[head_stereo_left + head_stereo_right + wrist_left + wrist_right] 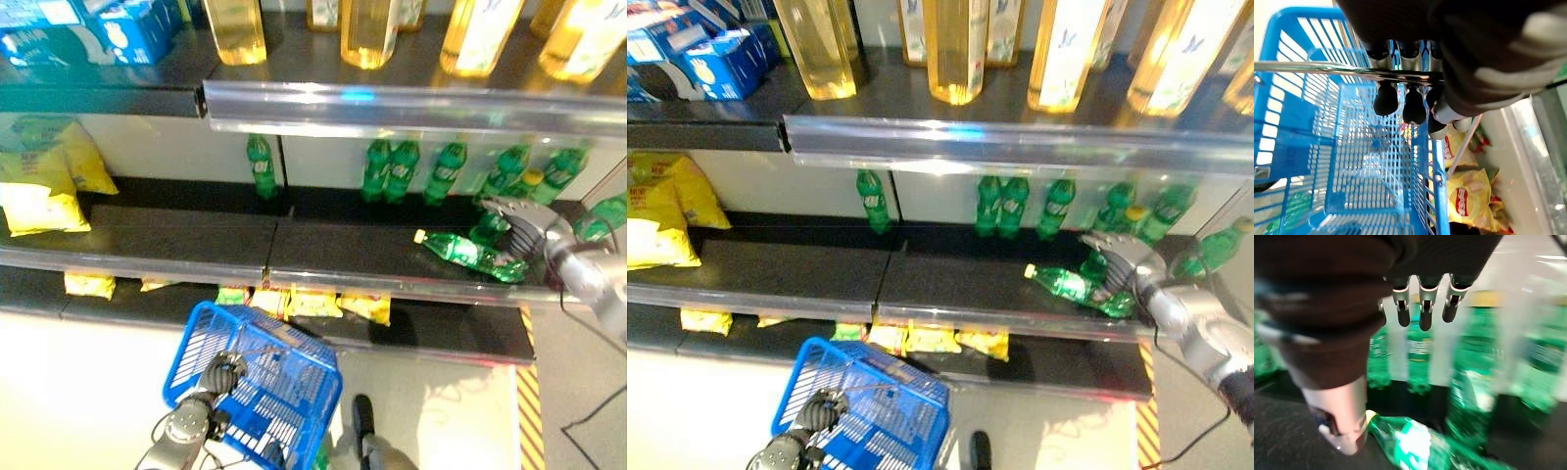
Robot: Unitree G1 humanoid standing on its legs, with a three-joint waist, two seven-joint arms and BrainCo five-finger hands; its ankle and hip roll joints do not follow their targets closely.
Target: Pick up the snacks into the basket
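1. The right hand was at the middle shelf, right over the fat end of a green bottle lying on its side.
2. The lying bottle's long way ran across the shelf, with its yellow cap pointing toward the robot's left and its fat end under the hand.
3. In the right wrist view the fingers hung straight down and loose, with the thumb off to one side by the bottle's cap. They were spread and held nothing.
4. More green bottles stood up in a row just behind, close together, so I think the hand had little room and could bump them.
5. The left hand was down low, fingers curled around the metal handle of the blue basket.
6. The basket hung below the shelf and well away to the left of the bottle.
7. Yellow snack bags lay on the bottom shelf just behind the basket, and bigger yellow bags sat at the far left.
8. Tall bottles of yellow oil stood on the top shelf.
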